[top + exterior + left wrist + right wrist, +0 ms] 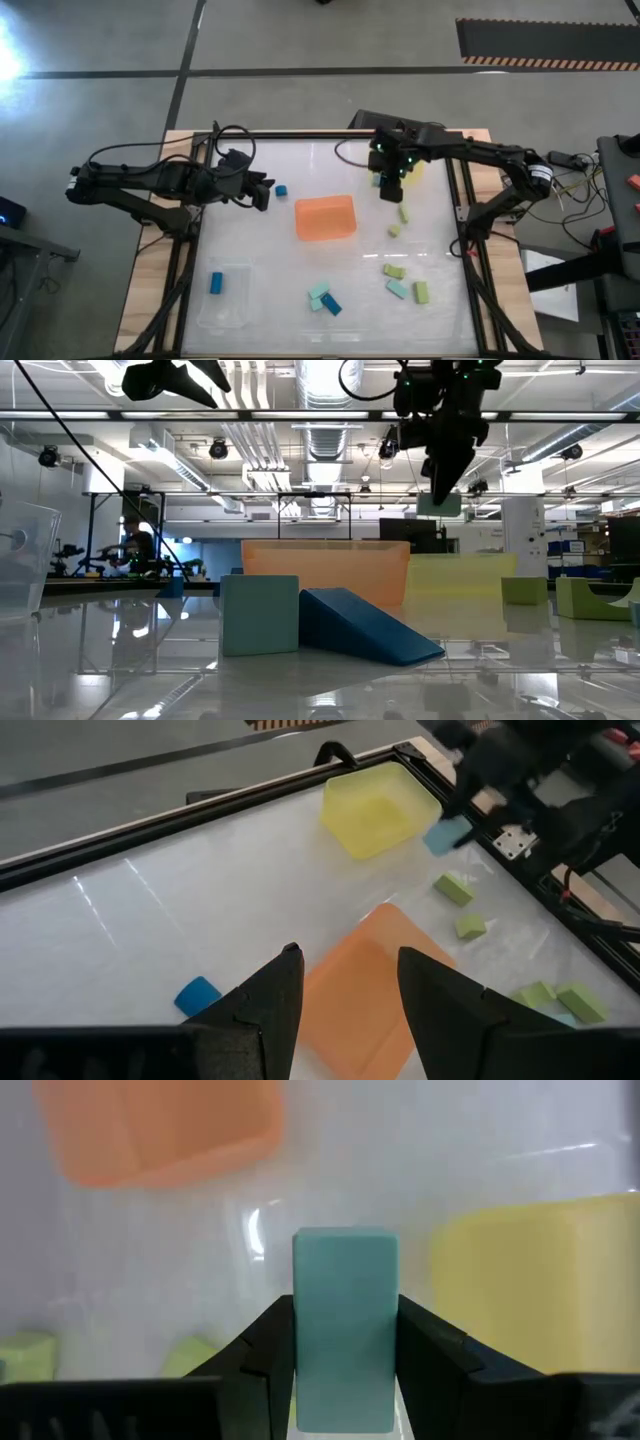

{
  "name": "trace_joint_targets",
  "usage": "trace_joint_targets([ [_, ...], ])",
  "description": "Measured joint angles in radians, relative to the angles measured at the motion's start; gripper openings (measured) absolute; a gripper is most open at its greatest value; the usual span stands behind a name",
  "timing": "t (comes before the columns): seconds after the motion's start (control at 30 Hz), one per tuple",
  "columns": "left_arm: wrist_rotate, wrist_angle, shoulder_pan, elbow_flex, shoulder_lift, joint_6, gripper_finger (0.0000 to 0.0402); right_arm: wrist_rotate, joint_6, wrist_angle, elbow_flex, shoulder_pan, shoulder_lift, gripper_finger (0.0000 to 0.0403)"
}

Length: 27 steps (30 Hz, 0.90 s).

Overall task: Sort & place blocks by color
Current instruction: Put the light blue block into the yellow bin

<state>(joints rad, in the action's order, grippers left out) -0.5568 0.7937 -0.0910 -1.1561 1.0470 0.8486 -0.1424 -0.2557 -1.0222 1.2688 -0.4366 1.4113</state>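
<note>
The right tool is up in the air over the table, just beside the yellow tray. It is squeezing a light teal block between its two fingers. The block lies level in the grip. The orange tray sits in the middle of the table, near that tool.

The left tool hangs above the table on the other side of the orange tray. Its fingers are apart and hold nothing. A dark blue block lies on the table close to it.

Another dark blue block sits inside the clear tray. Some yellow-green blocks lie on the table near the right edge. A teal block and a blue block lie touching each other near the front.
</note>
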Motion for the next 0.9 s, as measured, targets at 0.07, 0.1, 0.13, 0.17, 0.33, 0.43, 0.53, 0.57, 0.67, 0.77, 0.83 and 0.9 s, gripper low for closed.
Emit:
trace_joint_targets([
  [0.07,0.000,0.000,0.000,0.000,0.000,0.001,0.0148,0.001,-0.032,0.001,0.007,-0.035,0.000,0.0121],
  [0.1,0.000,0.000,0.000,0.000,0.000,0.001,0.0148,0.001,-0.048,0.001,0.008,-0.054,0.000,0.0121],
  [0.13,0.000,0.000,0.000,0.000,0.000,0.002,0.0148,0.001,-0.061,-0.001,0.009,-0.072,0.000,0.0121],
  [0.17,0.000,0.000,0.000,0.000,0.000,0.002,0.0148,0.001,-0.077,0.000,0.010,-0.091,0.000,0.0121],
  [0.33,0.000,0.000,0.000,0.000,0.000,0.007,0.0148,0.003,-0.154,-0.001,0.010,-0.174,0.000,0.0121],
  [0.43,0.000,0.000,0.000,0.000,0.000,0.008,0.0148,0.004,-0.199,-0.001,0.010,-0.219,0.000,0.0121],
  [0.53,0.000,0.000,0.000,0.000,0.000,0.009,0.0148,0.003,-0.235,-0.001,0.010,-0.266,0.001,0.0121],
  [0.57,0.000,-0.001,0.000,0.000,0.000,0.010,0.0148,0.004,-0.244,-0.001,0.010,-0.283,0.001,0.0121],
  [0.67,0.000,-0.001,0.000,0.000,0.000,0.010,0.0148,0.004,-0.283,0.000,0.010,-0.330,0.001,0.0121],
  [0.77,0.000,-0.002,0.000,0.000,0.000,0.010,0.0148,0.004,-0.304,0.002,0.011,-0.371,0.011,0.0121],
  [0.83,0.000,-0.002,0.002,0.000,0.000,0.011,0.0148,0.003,-0.316,0.002,0.011,-0.393,0.024,0.0121],
  [0.9,0.000,-0.004,0.005,0.000,0.000,0.012,0.0148,0.004,-0.331,0.002,0.011,-0.408,0.043,0.0121],
])
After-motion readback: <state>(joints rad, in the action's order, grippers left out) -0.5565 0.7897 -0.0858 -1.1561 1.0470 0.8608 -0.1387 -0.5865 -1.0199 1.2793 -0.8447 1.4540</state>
